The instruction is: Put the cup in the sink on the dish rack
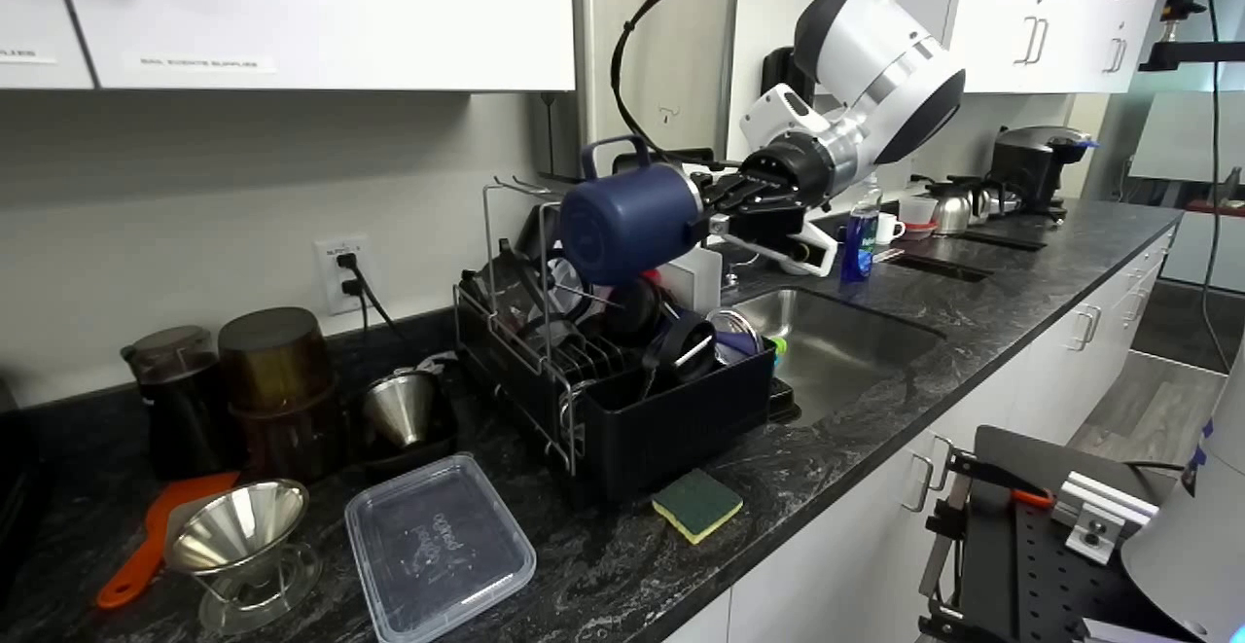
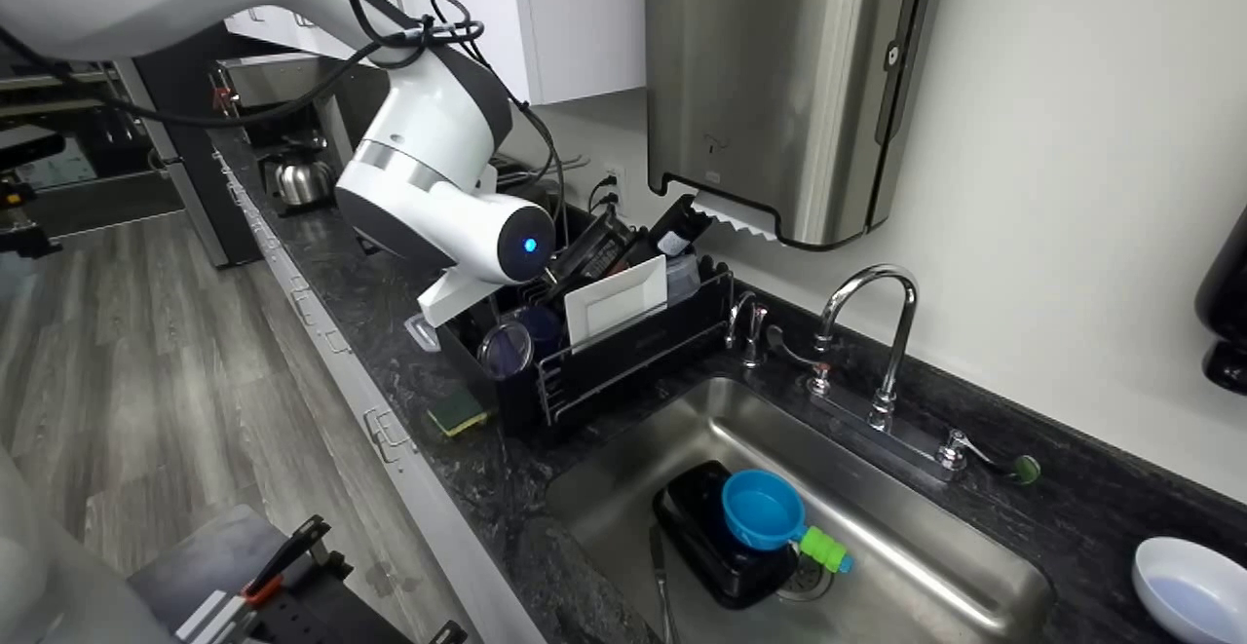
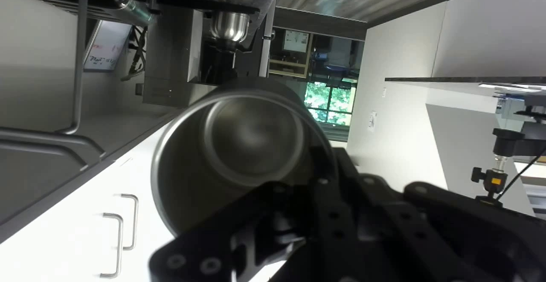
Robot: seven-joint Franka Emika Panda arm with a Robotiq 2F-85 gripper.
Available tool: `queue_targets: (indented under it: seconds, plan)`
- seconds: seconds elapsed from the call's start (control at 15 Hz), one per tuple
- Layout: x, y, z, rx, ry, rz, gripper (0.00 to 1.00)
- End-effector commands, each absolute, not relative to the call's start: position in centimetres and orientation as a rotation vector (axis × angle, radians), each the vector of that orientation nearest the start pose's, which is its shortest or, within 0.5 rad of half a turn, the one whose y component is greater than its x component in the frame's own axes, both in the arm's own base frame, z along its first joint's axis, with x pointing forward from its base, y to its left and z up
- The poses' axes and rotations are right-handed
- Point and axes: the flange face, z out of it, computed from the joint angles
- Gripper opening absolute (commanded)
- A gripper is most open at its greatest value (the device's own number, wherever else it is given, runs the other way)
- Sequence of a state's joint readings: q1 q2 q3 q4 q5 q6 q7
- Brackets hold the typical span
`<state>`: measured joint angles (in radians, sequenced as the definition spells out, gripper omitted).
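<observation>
End effector (image 1: pixel 702 217) pinches cup (image 1: pixel 622 225) by rim, tipped sideways abv dish rack (image 1: pixel 515 380); sink (image 1: pixel 836 341) @ cup's 4 o'clk in an exterior view.

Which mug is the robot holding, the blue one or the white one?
The navy-blue mug: it's tipped on its side, pinched by the end effector. The white mug sits untouched on the countertop.

Your arm (image 1: pixel 871 59) has a rounded white shell (image 2: pixel 424 123), black panels (image 1: pixel 932 118) and a silver band (image 1: pixel 902 72). In an exterior view, a round black cap (image 2: pixel 515 259) carries a lit blue light (image 2: pixel 530 246). Black cables (image 2: pixel 427 33) run outside the shell, bunched in loops. Your gripper (image 1: pixel 708 203) is black, its round screw heads (image 3: pixel 210 266) showing in the wrist view, with a bright metal collar (image 1: pixel 844 145) behind it.
</observation>
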<state>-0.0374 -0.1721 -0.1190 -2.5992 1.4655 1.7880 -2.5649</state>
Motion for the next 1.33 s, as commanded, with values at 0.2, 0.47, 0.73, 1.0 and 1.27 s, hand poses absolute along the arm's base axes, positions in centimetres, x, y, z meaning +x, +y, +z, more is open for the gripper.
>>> queue_targets:
  seconds: [0.2, 0.47, 0.73, 1.0, 1.27]
  plan:
    - [43.0, 1.8, 32.1, -1.461, -1.368, -1.36, 0.02]
    - [42.9, 1.2, 31.3, -1.479, -1.354, -1.35, 0.02]
    - [43.1, 0.5, 31.3, -1.496, -1.338, -1.361, 0.02]
    - [43.5, 0.0, 31.2, -1.508, -1.332, -1.369, 0.02]
    - [43.9, -0.1, 31.0, -1.514, -1.331, -1.364, 0.02]
